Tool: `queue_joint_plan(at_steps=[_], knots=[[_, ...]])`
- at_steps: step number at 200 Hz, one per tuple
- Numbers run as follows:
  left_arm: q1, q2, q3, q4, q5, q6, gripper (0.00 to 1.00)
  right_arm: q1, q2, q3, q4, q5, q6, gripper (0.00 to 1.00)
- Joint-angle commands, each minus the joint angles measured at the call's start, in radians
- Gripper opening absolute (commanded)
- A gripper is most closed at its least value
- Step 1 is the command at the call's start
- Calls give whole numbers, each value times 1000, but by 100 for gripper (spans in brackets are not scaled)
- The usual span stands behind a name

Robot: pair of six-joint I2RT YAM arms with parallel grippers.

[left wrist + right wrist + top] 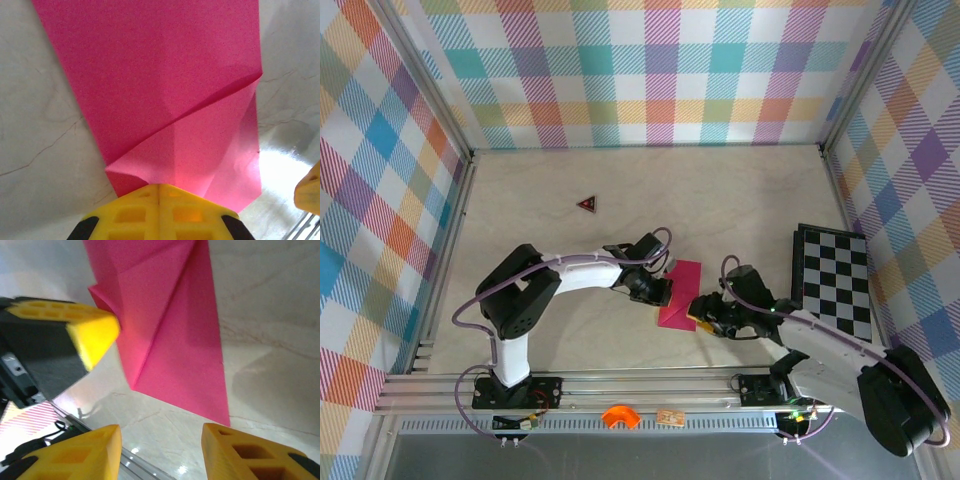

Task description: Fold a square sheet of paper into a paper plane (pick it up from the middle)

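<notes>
The pink sheet of paper (682,290) is lying partly folded on the table (570,180) between the two arms, with one flap creased diagonally over the rest. The left gripper (159,197) is bearing on the folded edge with its jaws closed tight, probably pinning the crease so the layers do not spring open. Whether paper is nipped between the pads cannot be told. The right gripper (161,437) is hovering just beside the sheet's near corner, jaws partway apart and empty, likely readying to take the free edge for the next fold.
</notes>
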Motion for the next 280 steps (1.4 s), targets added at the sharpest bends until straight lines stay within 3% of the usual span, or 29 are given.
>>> queue_joint_plan(at_steps=[1, 123, 201, 280], knots=[[8, 22, -22, -1, 24, 21, 3, 35, 68, 32, 11, 44, 49, 47], [8, 18, -41, -4, 17, 23, 3, 60, 208, 72, 183, 108, 50, 49], [9, 18, -34, -9, 18, 18, 2, -41, 234, 85, 267, 31, 8, 44], [9, 6, -18, -10, 31, 0, 3, -99, 299, 85, 248, 39, -13, 44]])
